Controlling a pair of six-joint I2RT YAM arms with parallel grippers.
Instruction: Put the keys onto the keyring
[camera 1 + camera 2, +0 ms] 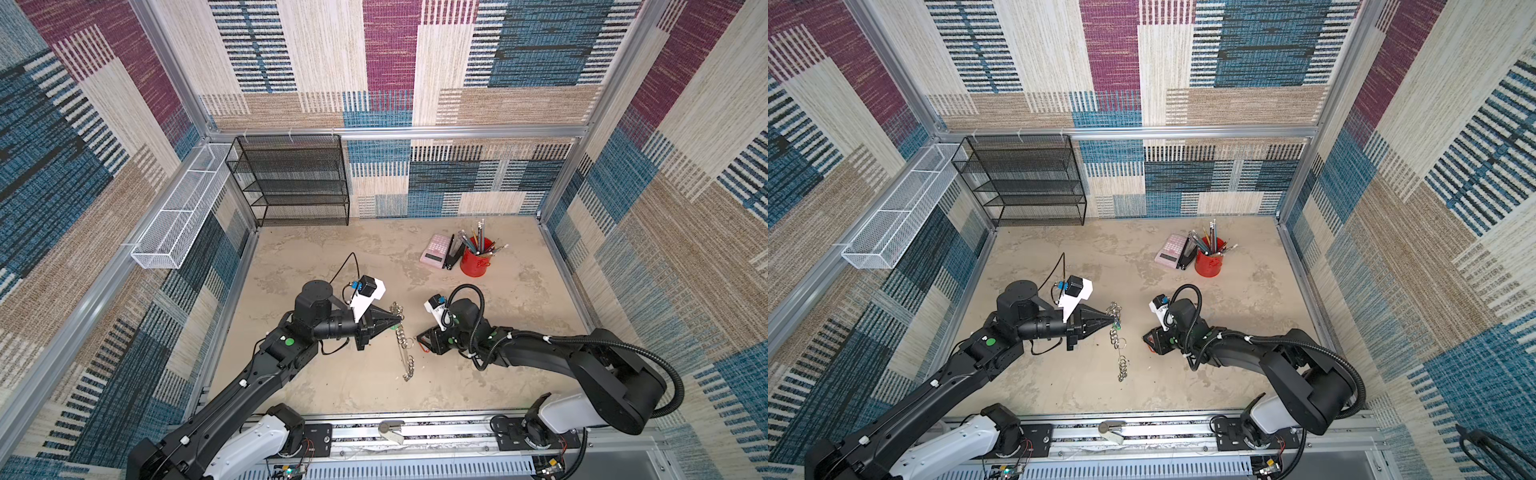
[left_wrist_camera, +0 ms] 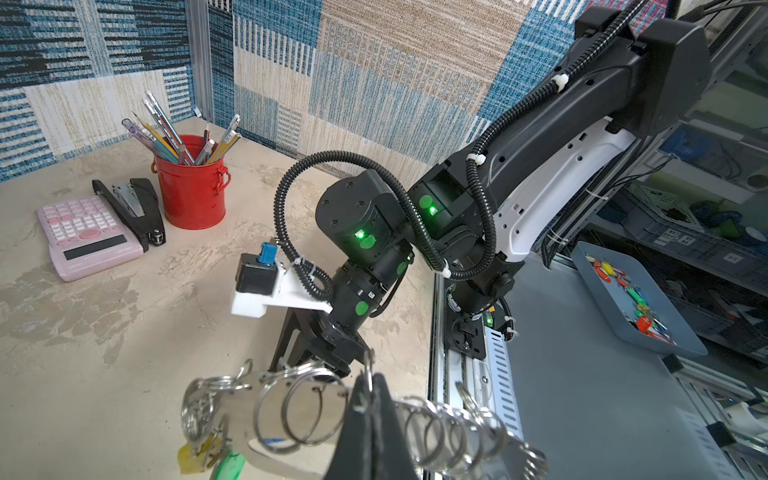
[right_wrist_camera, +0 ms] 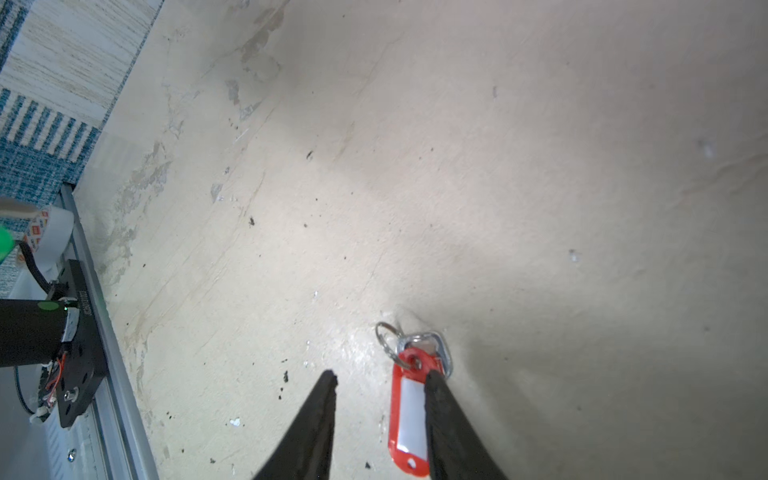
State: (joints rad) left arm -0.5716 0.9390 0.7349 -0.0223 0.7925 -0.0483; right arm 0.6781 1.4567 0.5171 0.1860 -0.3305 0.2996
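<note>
Pinching the keyring (image 1: 405,353), the left tool (image 1: 400,319) is ready; the right tool (image 3: 381,375), spread, straddles the red key (image 3: 408,409) and must close next.

Two robot arms, the left arm (image 1: 249,376) and the right arm (image 1: 536,347), are black with white shells (image 1: 257,440) near their bases. Round green stickers (image 2: 362,308) mark the joints, and green lights (image 2: 358,235) glow on the right arm. A black ribbed cable conduit (image 2: 482,199), fastened with white zip ties (image 2: 476,158), runs along it. Each wrist carries a white bracket (image 2: 291,297) with a small black camera (image 2: 254,276) and blue connector (image 2: 265,252). The left tool (image 1: 401,318) and right tool (image 3: 381,376) each have two tapering black fingers (image 3: 320,415).
</note>
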